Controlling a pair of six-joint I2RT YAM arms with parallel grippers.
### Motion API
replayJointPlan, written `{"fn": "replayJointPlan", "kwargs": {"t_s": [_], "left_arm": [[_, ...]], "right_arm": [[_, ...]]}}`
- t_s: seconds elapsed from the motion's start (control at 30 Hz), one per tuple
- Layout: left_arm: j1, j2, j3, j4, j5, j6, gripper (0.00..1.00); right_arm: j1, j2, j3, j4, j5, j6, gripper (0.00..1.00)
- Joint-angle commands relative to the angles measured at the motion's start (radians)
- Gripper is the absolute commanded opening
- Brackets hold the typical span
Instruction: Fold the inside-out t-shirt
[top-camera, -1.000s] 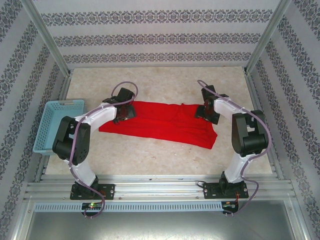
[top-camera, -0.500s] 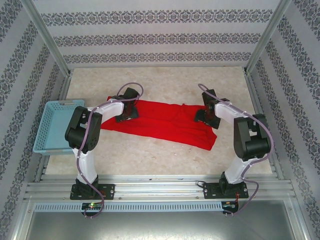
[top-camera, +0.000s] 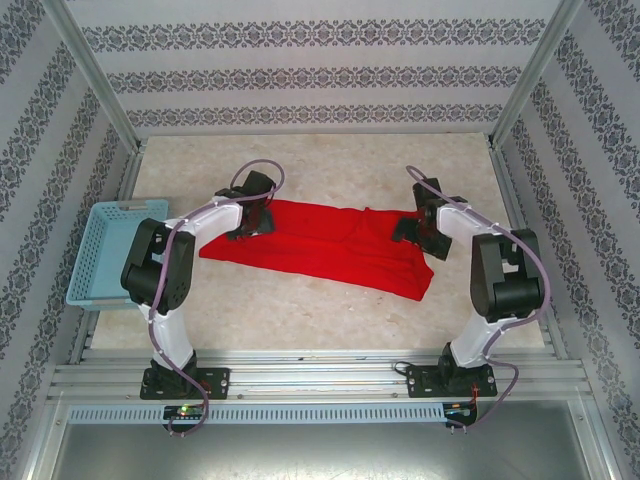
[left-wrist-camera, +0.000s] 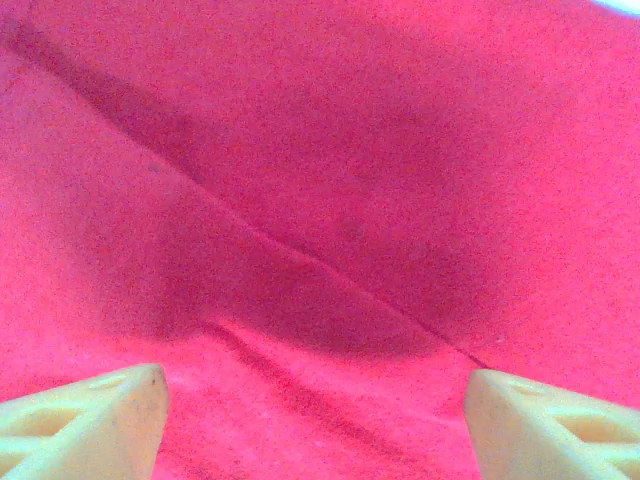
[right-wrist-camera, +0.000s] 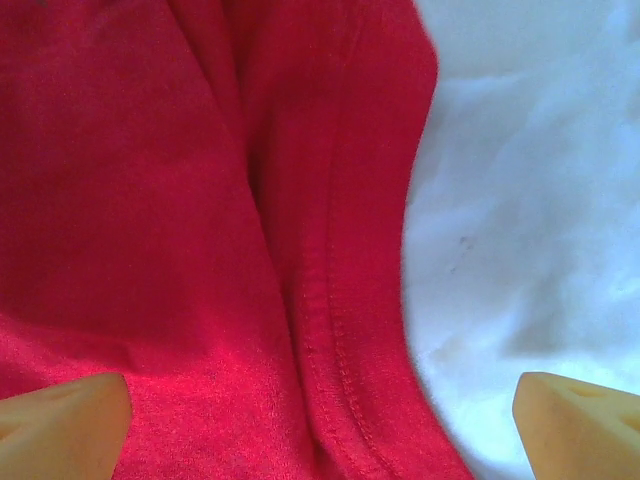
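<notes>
Pale marbled tabletop (top-camera: 340, 165) is carrying everything, with patterned walls (top-camera: 320, 80) closing it in. Over it, the left gripper (left-wrist-camera: 315, 405) is holding its tan jaws spread wide with nothing between them, close above the inside-out t-shirt (left-wrist-camera: 320, 200), whose bright red cloth is showing one diagonal crease there. The right gripper (right-wrist-camera: 320, 410) is gaping even wider, straddling the stitched hem (right-wrist-camera: 340, 330) where cloth is meeting bare table. Outward, the shirt is lying mid-table as a long flattened red band, wrinkled near its middle, its right end dipping toward the near edge, a gripper sitting over each far corner. A light blue mesh basket (top-camera: 112, 250) is resting at the table's left edge, apart from the shirt.
</notes>
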Motion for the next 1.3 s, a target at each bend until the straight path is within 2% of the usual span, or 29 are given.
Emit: {"fn": "replayJointPlan", "kwargs": {"t_s": [0.0,0.1,0.2,0.33,0.6,0.73,0.83,1.0,1.27], "left_arm": [[0.011,-0.008,-0.035,0.005,0.006,0.005,0.78],[0.016,-0.006,-0.049,0.014,0.008,-0.001,0.78],[0.018,-0.008,-0.060,0.018,0.003,-0.003,0.78],[0.025,-0.017,-0.088,0.033,0.002,-0.013,0.78],[0.024,-0.031,-0.127,0.041,0.008,-0.010,0.78],[0.025,-0.068,-0.134,0.026,0.009,-0.001,0.78],[0.031,-0.110,-0.121,-0.002,-0.012,0.017,0.78],[0.093,-0.152,-0.103,-0.023,-0.037,0.046,0.78],[0.106,-0.025,-0.050,-0.028,-0.006,0.083,0.76]], "right_arm": [[0.028,0.037,-0.004,0.010,-0.043,0.042,0.98],[0.047,0.064,0.021,-0.005,-0.030,0.045,0.96],[0.062,0.072,0.038,-0.006,-0.021,0.049,0.86],[0.083,0.096,0.078,-0.028,-0.006,0.030,0.64],[0.077,0.085,0.069,0.007,-0.055,0.011,0.15],[0.036,0.017,0.017,0.029,-0.070,-0.001,0.01],[0.011,-0.045,-0.003,0.006,-0.054,-0.034,0.00],[0.007,-0.103,0.034,-0.109,0.070,-0.106,0.00],[0.022,-0.162,0.171,-0.292,0.170,-0.165,0.00]]}}
